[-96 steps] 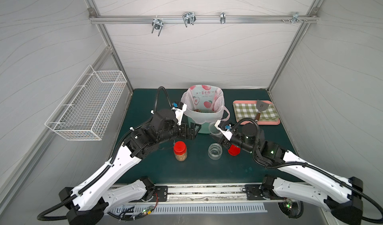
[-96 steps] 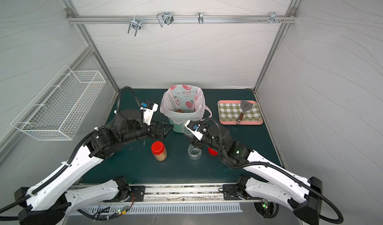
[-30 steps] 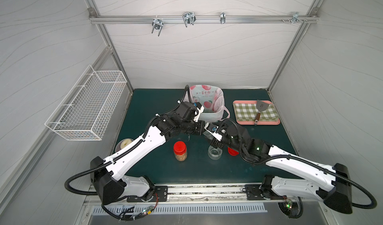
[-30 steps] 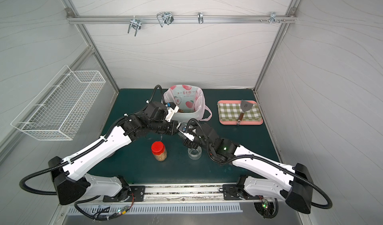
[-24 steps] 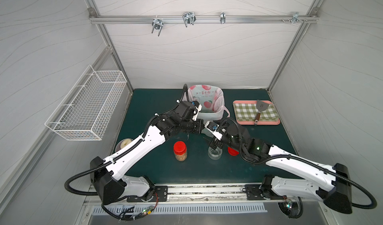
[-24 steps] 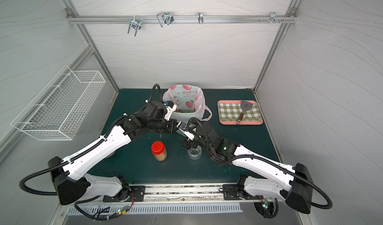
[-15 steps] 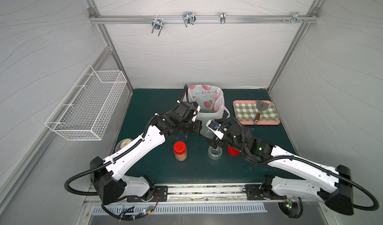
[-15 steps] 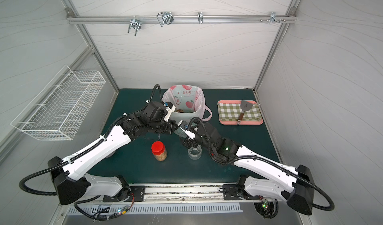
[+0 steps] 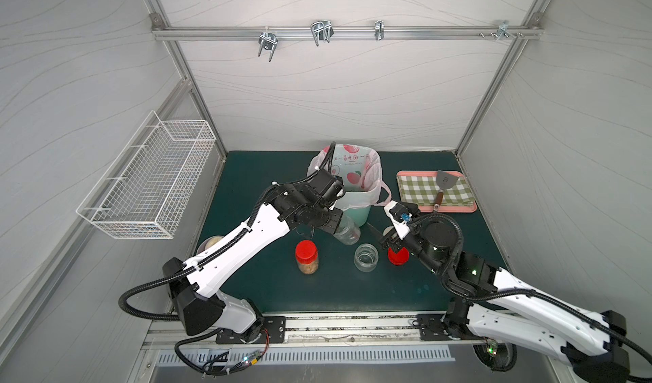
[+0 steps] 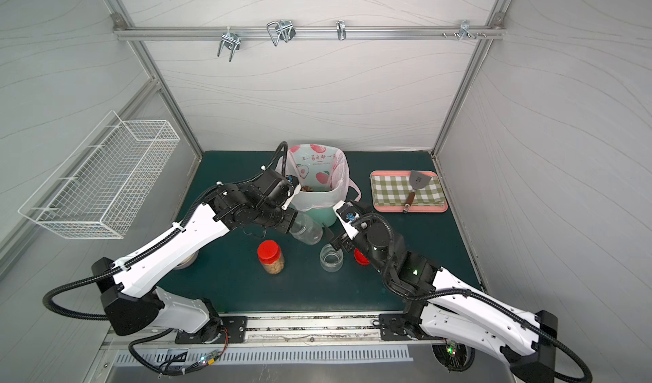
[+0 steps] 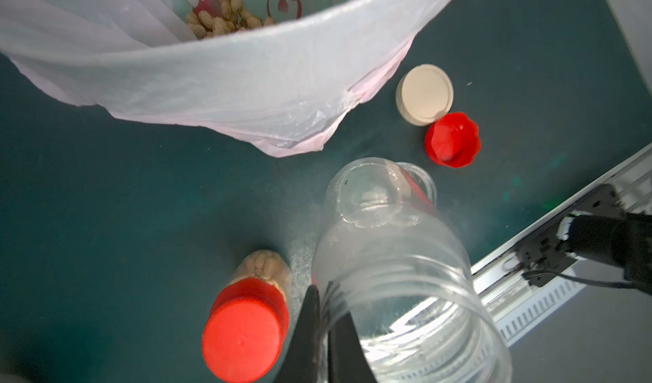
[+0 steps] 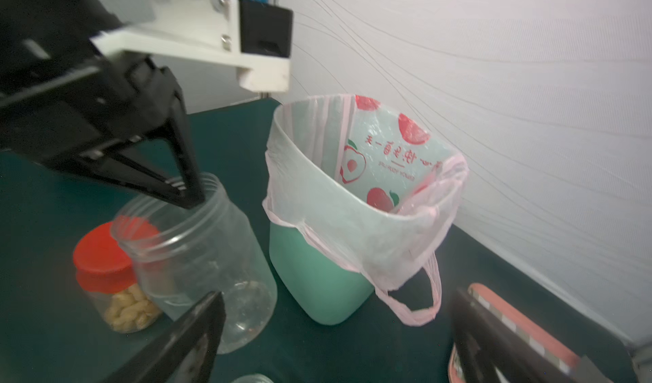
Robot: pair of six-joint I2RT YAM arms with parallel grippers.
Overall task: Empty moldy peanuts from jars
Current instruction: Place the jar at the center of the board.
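Note:
My left gripper [image 11: 326, 331] is shut on the rim of an empty clear jar [image 11: 405, 275], one finger inside the mouth and one outside. It holds that jar [image 9: 347, 230] tilted just in front of the mint-green bin [image 9: 356, 210]. Moldy peanuts [image 11: 225, 17] lie in the bin's pink bag [image 10: 310, 188]. A red-lidded jar [image 9: 307, 257] with peanuts in it stands on the mat. A short lidless jar [image 9: 366, 256] stands empty beside it. My right gripper [image 12: 338, 346] is open and empty, to the right of the held jar [image 12: 201, 257].
A loose red lid [image 11: 452, 139] and a beige lid [image 11: 424, 94] lie on the green mat beside the bin. A pink tray [image 9: 437, 192] with a checked cloth and a spatula sits at the back right. A round container [image 9: 210, 242] shows partly under my left arm. A wire basket [image 9: 148, 180] hangs on the left wall.
My right gripper has drawn back to the right, away from the jar in my left gripper. The left arm has barely moved and still holds the jar.

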